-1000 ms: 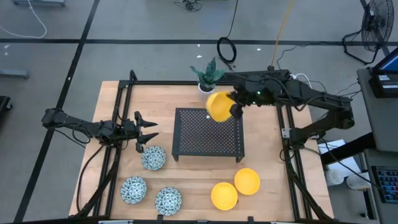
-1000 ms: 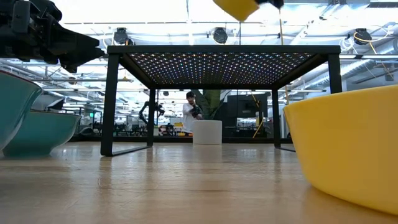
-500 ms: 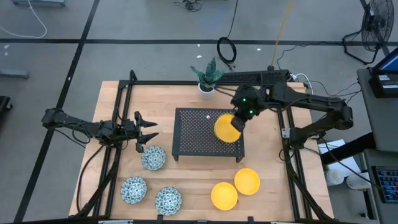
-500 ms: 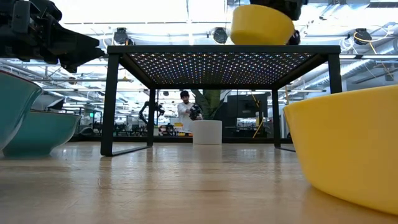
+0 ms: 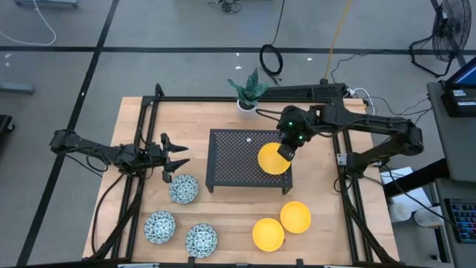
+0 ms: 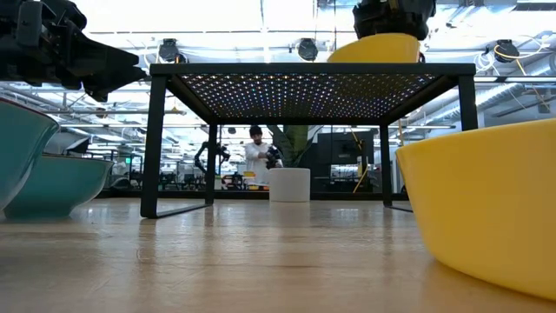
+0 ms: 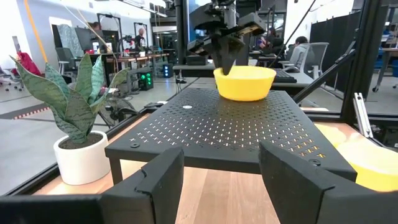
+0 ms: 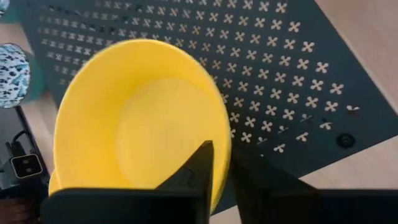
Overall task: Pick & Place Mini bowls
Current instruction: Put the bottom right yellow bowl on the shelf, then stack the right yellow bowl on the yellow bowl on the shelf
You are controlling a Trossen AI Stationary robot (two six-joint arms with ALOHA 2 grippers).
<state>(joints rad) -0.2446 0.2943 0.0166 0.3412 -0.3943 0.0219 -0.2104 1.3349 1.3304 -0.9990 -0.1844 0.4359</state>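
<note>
From above, the right gripper [image 5: 286, 151] sits over the rim of a yellow bowl [image 5: 271, 160] that rests on the black perforated stand [image 5: 238, 160], toward the stand's right side. Two more yellow bowls [image 5: 295, 217] lie on the wooden table [image 5: 223, 223] in front of the stand, touching or nearly so, and three patterned bowls [image 5: 183, 188] cluster at the front left. The left gripper [image 5: 177, 158] hovers left of the stand, near the closest patterned bowl, its fingers spread and empty. A potted plant [image 5: 248, 91] stands behind the stand.

The low view adds height: the yellow bowl [image 6: 375, 49] sits on the stand's top [image 6: 313, 69] with the right gripper [image 6: 393, 13] directly above it. A person [image 6: 257, 156] shows far back in the room.

The left wrist view, looking across the stand [image 7: 224, 130], shows the bowl [image 7: 244, 83] upright and the right gripper [image 7: 225, 53] reaching down at its rim, one finger inside.

The right wrist view alone shows the grip up close: the fingers [image 8: 196, 174] straddle the bowl's wall [image 8: 140, 124], one inside and one outside, with a narrow gap between them; whether they press the rim or have let go cannot be told.
</note>
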